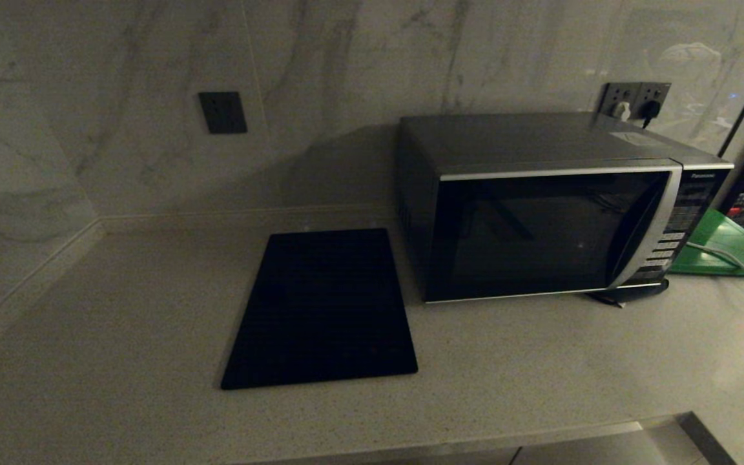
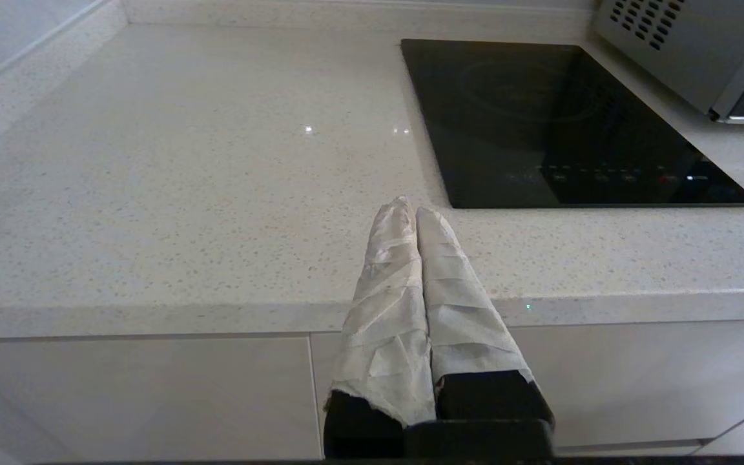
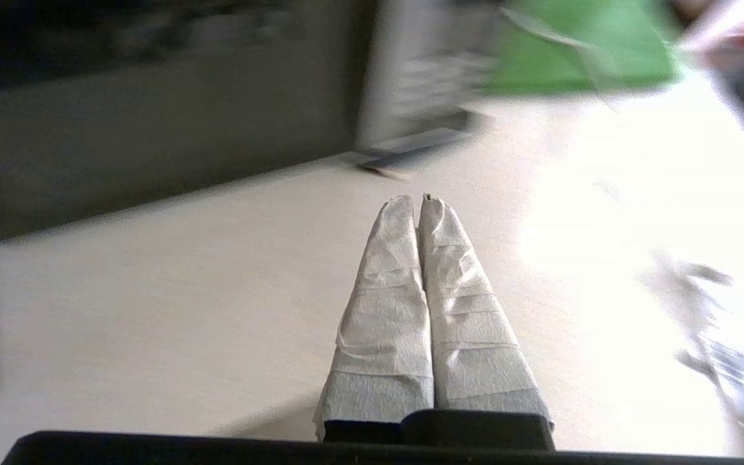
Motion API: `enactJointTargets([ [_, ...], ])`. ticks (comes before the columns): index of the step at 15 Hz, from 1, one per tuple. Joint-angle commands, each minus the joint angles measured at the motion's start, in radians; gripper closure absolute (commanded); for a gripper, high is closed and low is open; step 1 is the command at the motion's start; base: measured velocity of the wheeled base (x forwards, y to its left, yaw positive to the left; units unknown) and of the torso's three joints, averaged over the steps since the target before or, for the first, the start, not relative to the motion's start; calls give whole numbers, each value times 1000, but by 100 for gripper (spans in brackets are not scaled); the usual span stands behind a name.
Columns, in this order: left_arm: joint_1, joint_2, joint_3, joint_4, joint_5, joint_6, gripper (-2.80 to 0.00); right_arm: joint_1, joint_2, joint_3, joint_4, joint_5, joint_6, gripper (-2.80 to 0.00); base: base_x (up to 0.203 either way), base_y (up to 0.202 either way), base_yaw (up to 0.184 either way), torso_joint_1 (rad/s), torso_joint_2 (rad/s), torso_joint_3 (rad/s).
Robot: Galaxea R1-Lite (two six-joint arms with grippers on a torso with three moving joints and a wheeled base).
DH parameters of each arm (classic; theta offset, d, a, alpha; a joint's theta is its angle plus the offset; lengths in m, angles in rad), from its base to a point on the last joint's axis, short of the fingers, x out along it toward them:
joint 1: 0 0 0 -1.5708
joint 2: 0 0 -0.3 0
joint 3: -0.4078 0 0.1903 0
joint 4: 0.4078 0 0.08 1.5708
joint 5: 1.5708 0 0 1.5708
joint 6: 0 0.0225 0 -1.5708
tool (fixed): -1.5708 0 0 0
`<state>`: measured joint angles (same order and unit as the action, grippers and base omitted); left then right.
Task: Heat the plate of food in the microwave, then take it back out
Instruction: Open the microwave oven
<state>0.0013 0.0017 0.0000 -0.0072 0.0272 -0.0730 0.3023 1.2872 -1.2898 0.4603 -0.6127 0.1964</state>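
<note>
The microwave point(image 1: 540, 206), a dark grey box with a black glass door and silver trim, stands at the back right of the counter with its door closed; a corner of the microwave point(image 2: 688, 51) shows in the left wrist view and the blurred microwave point(image 3: 152, 110) fills the far side of the right wrist view. The plate of food is out of view. Neither arm appears in the head view. My left gripper point(image 2: 409, 208) is shut and empty at the counter's front edge. My right gripper point(image 3: 416, 201) is shut and empty above the counter in front of the microwave.
A flat black slab point(image 1: 323, 310) lies on the counter left of the microwave. A green board point(image 1: 730, 248) with a white cable across it lies to the microwave's right. Wall sockets point(image 1: 633, 100) sit behind it. The pale counter point(image 1: 120, 336) meets the wall at the left and back.
</note>
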Motion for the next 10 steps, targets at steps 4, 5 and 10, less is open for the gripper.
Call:
enactJointTargets([
  [4,0,0,0,0,0,-1,0,-222,-516,307,2,103,-76,0,0,0,0,0,0,0],
  [5,0,0,0,0,0,-1,0,-247,-605,368,2,136,-82,0,0,0,0,0,0,0],
  [10,0,0,0,0,0,-1,0,-291,-985,643,7,206,-117,0,0,0,0,0,0,0],
])
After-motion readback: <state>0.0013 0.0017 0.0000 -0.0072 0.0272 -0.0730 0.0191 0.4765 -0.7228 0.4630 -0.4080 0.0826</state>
